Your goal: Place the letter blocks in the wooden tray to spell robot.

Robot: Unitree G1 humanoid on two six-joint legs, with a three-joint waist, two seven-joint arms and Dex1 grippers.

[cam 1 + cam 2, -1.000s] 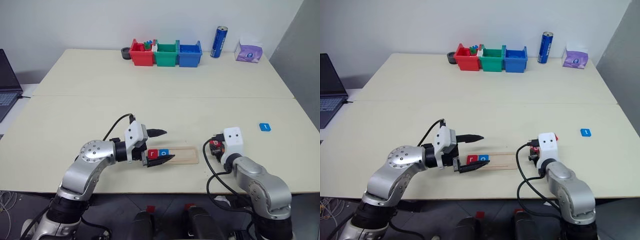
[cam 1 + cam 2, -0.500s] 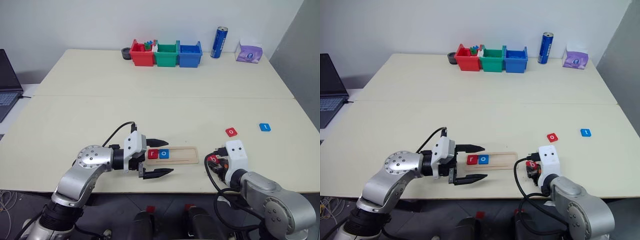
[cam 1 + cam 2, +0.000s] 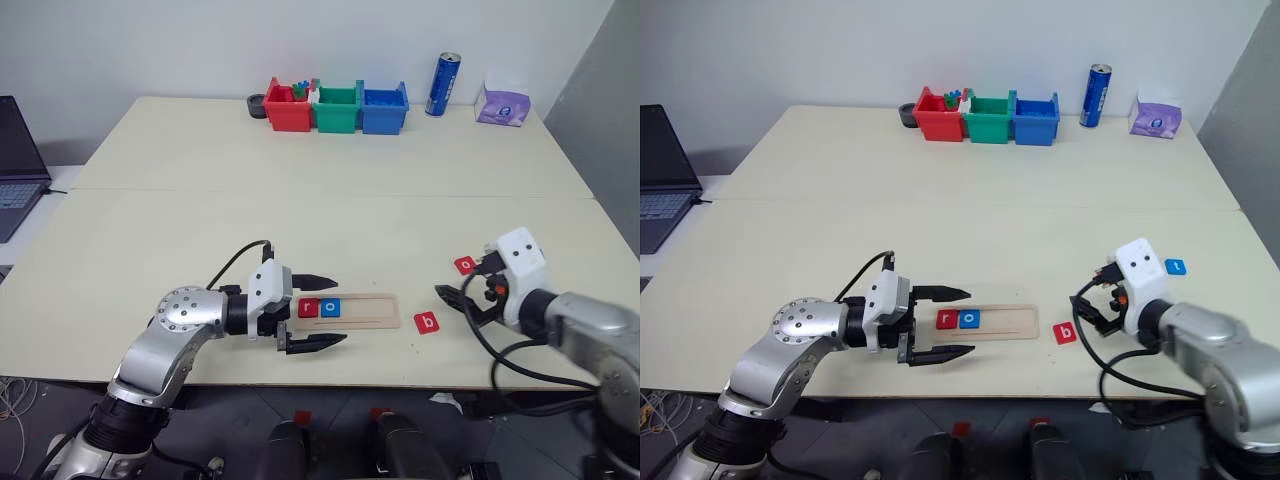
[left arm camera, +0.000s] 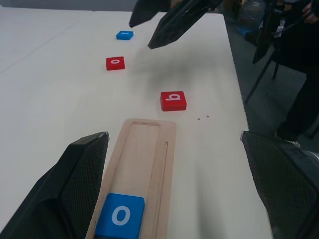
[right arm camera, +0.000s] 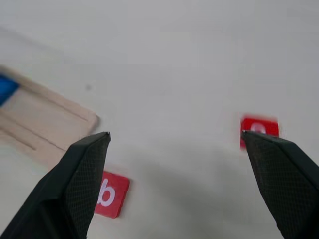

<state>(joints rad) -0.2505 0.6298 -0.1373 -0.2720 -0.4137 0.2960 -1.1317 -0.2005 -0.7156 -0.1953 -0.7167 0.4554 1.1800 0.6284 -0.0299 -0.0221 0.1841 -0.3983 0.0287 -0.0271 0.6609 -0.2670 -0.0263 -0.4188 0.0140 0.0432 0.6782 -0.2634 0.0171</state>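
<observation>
Wooden tray [image 3: 352,310] lying flat near the front edge of the pale surface [image 3: 330,200], long axis left to right. Two letter blocks seated at its left end: red "r" [image 3: 308,308], then blue "o" [image 3: 330,308] touching it; rest of the groove bare. Red "b" [image 3: 427,322] flat on the surface just right of the tray. Red "o" [image 3: 465,265] farther right and back; blue "t" [image 3: 1176,267] beyond, far right. Left gripper [image 3: 314,312] level at the tray's left end, jaws spread wide, straddling the tray and holding nothing. Right gripper [image 3: 462,300] raised above the surface right of the "b", jaws wide and empty.
</observation>
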